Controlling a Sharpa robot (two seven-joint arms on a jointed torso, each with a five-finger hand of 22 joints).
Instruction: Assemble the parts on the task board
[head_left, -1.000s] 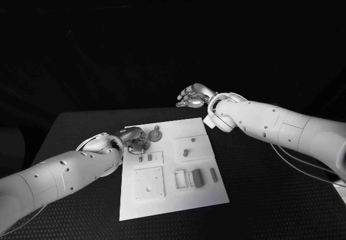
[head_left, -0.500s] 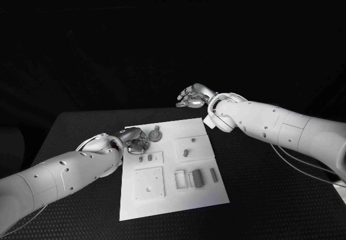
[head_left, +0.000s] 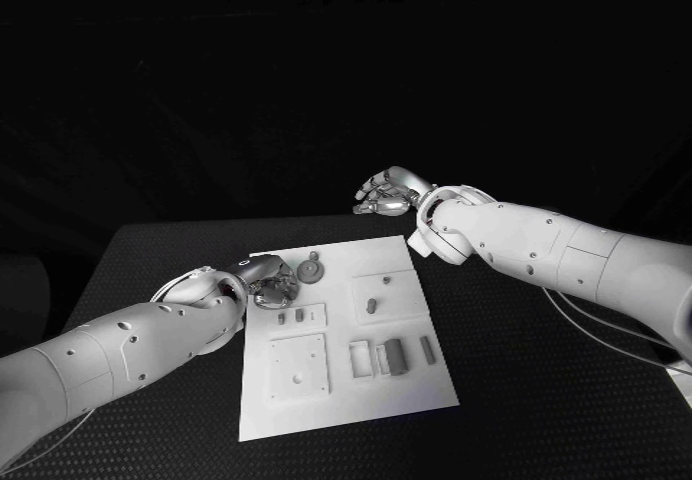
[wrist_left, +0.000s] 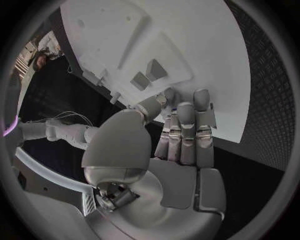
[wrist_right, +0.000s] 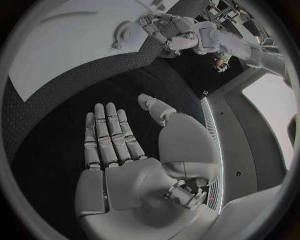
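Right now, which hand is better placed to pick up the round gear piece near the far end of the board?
Probably left. The left hand rests at the task board's edge, right beside the round gear piece. The right hand hangs open beyond the board's far end, holding nothing.

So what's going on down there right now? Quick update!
Left hand empty, fingers at the task board edge. Right hand open, raised beyond the board. Round part lies untouched. Nothing in the way.

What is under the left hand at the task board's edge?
The left hand reaches over the task board at its left edge; its fingertips rest on the bare white surface beside two small parts. Anything beneath the palm is covered.
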